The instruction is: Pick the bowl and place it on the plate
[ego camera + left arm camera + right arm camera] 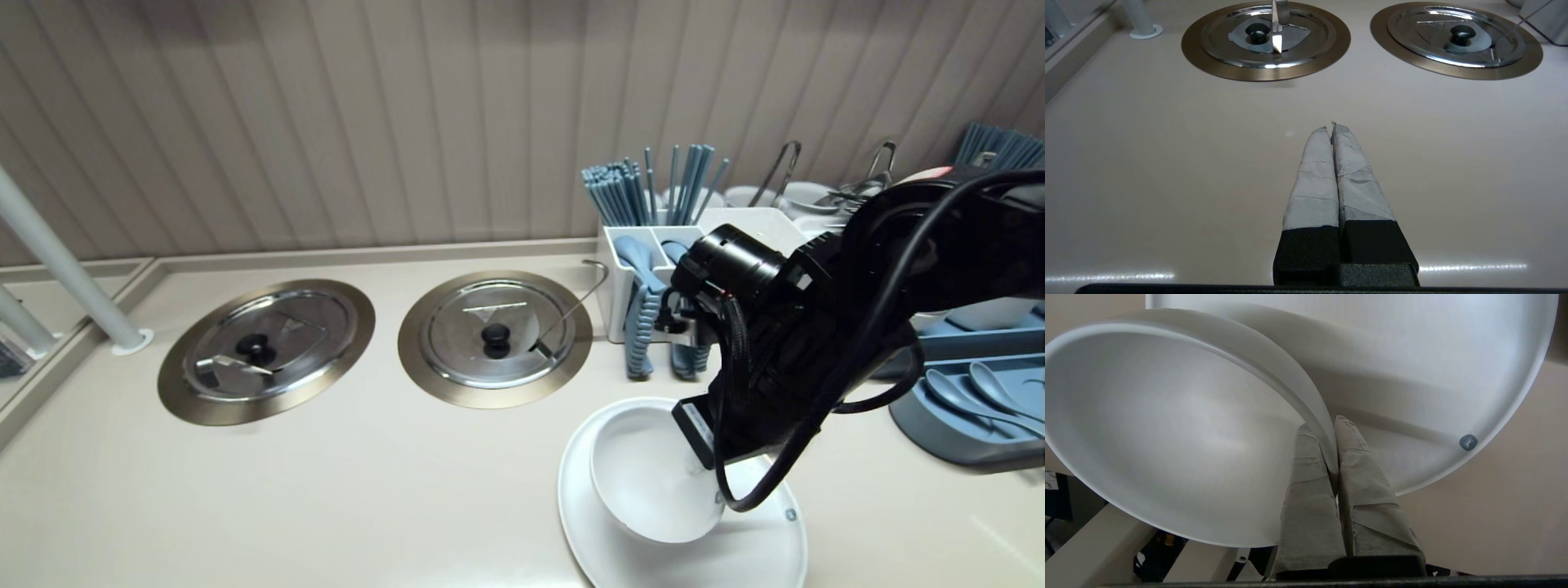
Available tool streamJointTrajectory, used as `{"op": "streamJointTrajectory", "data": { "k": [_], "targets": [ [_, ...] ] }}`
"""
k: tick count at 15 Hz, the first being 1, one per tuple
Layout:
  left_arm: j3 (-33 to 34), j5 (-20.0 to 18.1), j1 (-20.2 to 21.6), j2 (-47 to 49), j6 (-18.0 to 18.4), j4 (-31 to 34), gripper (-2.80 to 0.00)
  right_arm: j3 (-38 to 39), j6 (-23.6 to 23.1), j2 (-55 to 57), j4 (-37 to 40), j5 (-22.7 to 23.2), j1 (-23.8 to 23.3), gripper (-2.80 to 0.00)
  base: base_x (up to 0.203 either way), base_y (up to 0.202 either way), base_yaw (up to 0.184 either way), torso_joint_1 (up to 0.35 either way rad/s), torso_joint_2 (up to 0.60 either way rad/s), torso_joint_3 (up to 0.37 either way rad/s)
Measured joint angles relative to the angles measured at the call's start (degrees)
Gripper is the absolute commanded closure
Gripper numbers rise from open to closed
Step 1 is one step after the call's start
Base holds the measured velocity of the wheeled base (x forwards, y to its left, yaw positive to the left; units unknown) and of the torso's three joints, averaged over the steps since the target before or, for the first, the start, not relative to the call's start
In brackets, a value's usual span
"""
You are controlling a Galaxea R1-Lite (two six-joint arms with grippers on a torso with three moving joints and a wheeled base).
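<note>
**Right gripper (1327, 428) pinches the rim of a deep white round bowl (1167, 428) over a flat white round plate (1412, 375)**

I am watching from the head camera and both wrist cameras. The right gripper's two tape-wrapped fingers (1310, 490) are closed narrowly on the bowl's rim. One finger is inside the bowl and the other is against its outer wall, so the thin rim sits between the fingertips. The bowl is tipped steeply, with its open side turned toward the inner finger. The plate lies flat on the smooth cream counter (367, 490), just beyond the outer finger and under the bowl. I cannot tell whether the bowl's lower edge touches the plate. A small dark blue mark sits on the plate's rim, off to the side of the outer finger.

The left gripper (1331, 127) holds nothing. Its grey taped fingers are pressed together along their length and are above bare counter. Well beyond its fingertips, two round shiny steel lids with black knobs are set in brass-coloured rings: one lid (1265, 34) to one side and the other lid (1461, 34) to the other.

Behind the right arm stand a white plastic cutlery caddy (620, 269) with upright blue chopsticks (645, 192) and a blue-grey tray (939, 433) with spoons.
</note>
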Motion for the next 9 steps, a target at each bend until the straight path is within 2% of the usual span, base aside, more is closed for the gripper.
{"op": "streamJointTrajectory", "data": {
  "k": [9],
  "targets": [
    [0.00, 0.02, 0.00, 0.00, 0.02, 0.00, 0.00, 1.31, -0.20, 4.42, -2.45, 1.12, 0.06, 0.00, 0.000, 0.000, 0.000, 0.000, 0.00, 0.000]
  ]
}}
